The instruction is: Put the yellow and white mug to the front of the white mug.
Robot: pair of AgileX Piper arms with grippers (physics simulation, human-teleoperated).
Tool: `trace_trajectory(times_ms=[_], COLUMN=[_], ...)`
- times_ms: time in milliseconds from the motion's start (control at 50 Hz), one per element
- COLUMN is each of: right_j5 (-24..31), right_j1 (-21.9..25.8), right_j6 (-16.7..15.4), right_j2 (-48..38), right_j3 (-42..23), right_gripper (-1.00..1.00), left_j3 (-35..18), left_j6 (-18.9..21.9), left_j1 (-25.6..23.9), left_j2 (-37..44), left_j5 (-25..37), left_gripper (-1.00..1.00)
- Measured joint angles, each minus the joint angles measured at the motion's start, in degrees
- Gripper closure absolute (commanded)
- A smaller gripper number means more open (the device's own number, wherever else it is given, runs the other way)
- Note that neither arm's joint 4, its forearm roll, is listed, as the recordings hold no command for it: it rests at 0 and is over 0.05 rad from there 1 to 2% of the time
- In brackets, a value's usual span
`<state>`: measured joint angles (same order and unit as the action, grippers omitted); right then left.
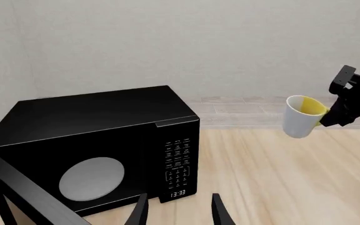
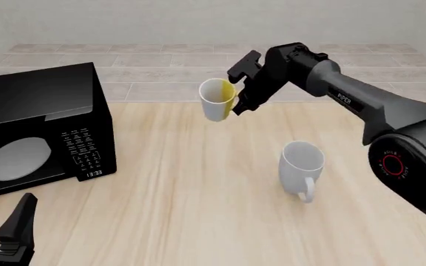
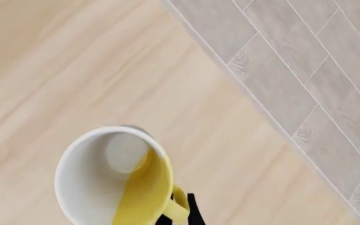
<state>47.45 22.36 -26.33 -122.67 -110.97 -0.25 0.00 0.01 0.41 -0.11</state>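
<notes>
Hanging near the table's far edge (image 2: 161,103) — yellow and white mug (image 2: 217,100).

Microwave (image 2: 35,133) far left on the table (image 2: 183,210); white mug (image 2: 302,166) right; yellow and white mug (image 2: 217,100) aloft behind it.

Lighting: we record even, bright, diffuse light, source not discernible. Shadows: faint, perhaps a soft patch under the white mug (image 2: 301,166). Glare: none. Focus: sharp throughout, undistorted edges.
</notes>
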Motion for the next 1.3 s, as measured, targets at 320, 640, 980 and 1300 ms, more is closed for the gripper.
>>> trace_trajectory(times_ms=[320, 640, 980, 1300], right_j5=[-3.32, -5.35, -7.61, -9.46], right_j1=[-4.14, -8.91, -13.67, -18.51], right_j6=[-0.33, -1.62, -2.61, -4.40], right_j2=[2.32, 3.73, 3.64, 2.76], right_j3=[6.28, 10.93, 14.25, 16.10], right_gripper=[1.00, 1.00, 1.00, 1.00], left_j3=[0.00, 0.00, 0.00, 0.00], left_j6=[0.00, 0.00, 0.00, 0.00], left_j1=[0.00, 0.00, 0.00, 0.00], left_j2=[0.00, 0.00, 0.00, 0.00], left_j5=[0.00, 0.00, 0.00, 0.00], left_gripper=[-1.00, -1.00, -1.00, -1.00])
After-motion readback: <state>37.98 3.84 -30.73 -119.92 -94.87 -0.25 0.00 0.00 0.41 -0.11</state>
